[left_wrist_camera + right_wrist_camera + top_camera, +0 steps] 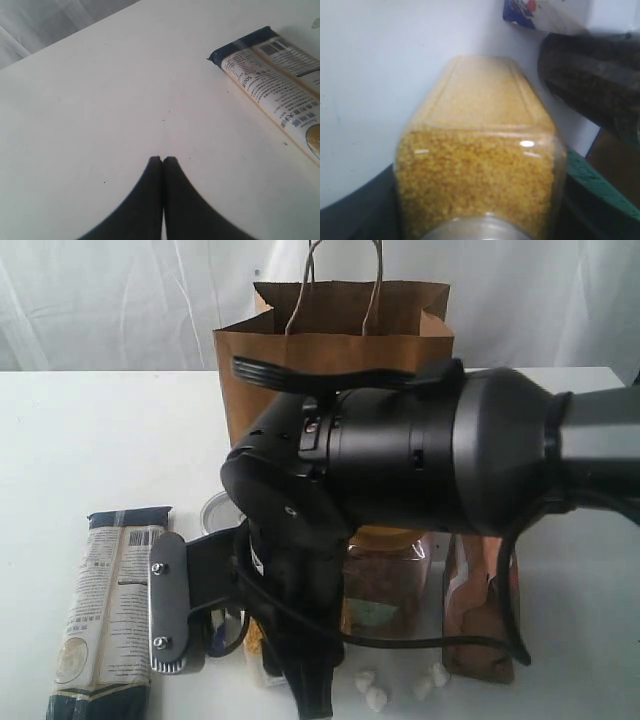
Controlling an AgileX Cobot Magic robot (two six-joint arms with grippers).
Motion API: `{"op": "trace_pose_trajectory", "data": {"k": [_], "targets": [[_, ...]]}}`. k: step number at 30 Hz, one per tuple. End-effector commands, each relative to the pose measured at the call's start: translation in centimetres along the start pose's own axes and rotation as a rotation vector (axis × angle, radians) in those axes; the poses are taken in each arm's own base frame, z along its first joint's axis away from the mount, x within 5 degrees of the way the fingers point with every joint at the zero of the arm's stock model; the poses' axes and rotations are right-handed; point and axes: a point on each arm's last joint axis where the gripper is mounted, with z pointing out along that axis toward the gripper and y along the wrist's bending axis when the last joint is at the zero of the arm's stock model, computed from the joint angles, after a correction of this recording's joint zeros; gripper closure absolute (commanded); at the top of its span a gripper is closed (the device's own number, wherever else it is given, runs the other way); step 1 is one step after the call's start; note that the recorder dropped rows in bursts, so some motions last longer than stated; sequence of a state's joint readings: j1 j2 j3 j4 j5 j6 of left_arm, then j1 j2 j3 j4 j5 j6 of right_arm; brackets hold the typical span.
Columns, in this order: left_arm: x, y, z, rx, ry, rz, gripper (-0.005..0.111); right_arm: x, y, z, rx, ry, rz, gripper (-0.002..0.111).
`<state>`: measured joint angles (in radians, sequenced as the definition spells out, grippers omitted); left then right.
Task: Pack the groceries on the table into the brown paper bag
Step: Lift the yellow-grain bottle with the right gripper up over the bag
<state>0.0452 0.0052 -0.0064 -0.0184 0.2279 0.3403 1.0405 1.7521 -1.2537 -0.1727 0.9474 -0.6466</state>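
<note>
Closest to us, the small white wrapped pieces [375,697] lie loose at the front of the bench [90,440]. Just behind them our right tool [475,200] sets one jaw on either side of the yellow-grain bottle [477,150], which stands upright. We cannot tell whether the jaws are pressing on it.

Our left tool [162,159] is clenched on nothing, over bare bench near the long dark-blue pasta packet [272,80].

Further back stand the yellow-lidded clear jar [385,580] and the brown-orange pouch [478,615]. Beyond them the brown paper bag [335,350] stands upright with its mouth open.

We think the bottle's smooth walls and heavy fill could let it slip or swing in a shallow hold. A dark neighbour sits just beside it and could be knocked on the lift. At the bag, a low approach could catch the rim and fold or topple it.
</note>
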Motion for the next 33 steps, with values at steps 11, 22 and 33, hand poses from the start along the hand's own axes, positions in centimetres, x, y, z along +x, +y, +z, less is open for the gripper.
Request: {"op": "trace_pose_trajectory", "data": {"k": [11,22,33], "targets": [[0.1,0.0,0.0,-0.003,-0.003,-0.003,0.107,1.1,-0.3,-5.9,0.11,-0.153,0.231,0.099],[0.1,0.0,0.0,-0.003,-0.003,-0.003,0.107,3.2,3.6,-20.6,-0.039,-0.73,0.486,0.099],[0.1,0.0,0.0,-0.003,-0.003,-0.003,0.107,15.2,6.5,-33.2,0.701,-1.02,0.62,0.099]]}}
